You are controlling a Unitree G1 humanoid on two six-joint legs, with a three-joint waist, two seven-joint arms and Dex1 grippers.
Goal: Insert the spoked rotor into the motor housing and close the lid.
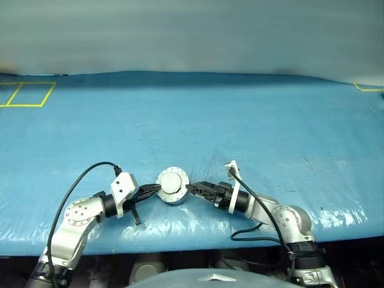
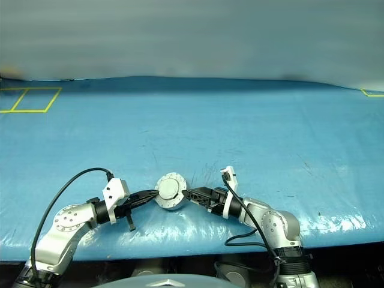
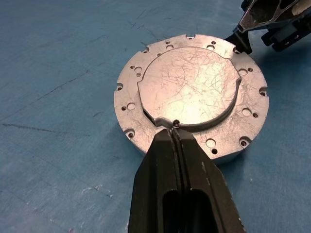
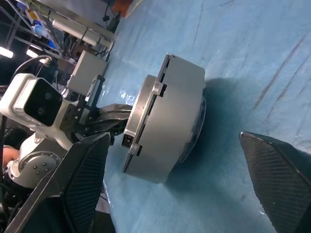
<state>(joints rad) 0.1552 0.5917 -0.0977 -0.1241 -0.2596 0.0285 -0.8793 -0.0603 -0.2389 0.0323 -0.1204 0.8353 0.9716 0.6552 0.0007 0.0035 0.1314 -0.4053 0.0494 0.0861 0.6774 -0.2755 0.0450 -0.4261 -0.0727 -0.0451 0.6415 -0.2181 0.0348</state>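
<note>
The motor housing (image 4: 180, 116) stands on the blue table near its front edge, a round silver can. The lid (image 3: 189, 92) lies flat on top of it, plain scratched silver face up, with small holes around its rim. My left gripper (image 1: 157, 188) is shut, its fingertips (image 3: 173, 132) resting on the lid's top at the near edge of the raised centre disc. From the opposite side, my right gripper (image 1: 191, 188) is open, with its fingers (image 4: 87, 179) spread to either side of the housing's wall without touching it. The spoked rotor is hidden.
The blue table cover (image 1: 240, 132) stretches far back behind the housing. Yellow tape squares (image 1: 24, 94) mark its far left corner and a yellow tape line (image 1: 367, 87) its far right. The table's front edge (image 1: 192, 240) runs just below both arms.
</note>
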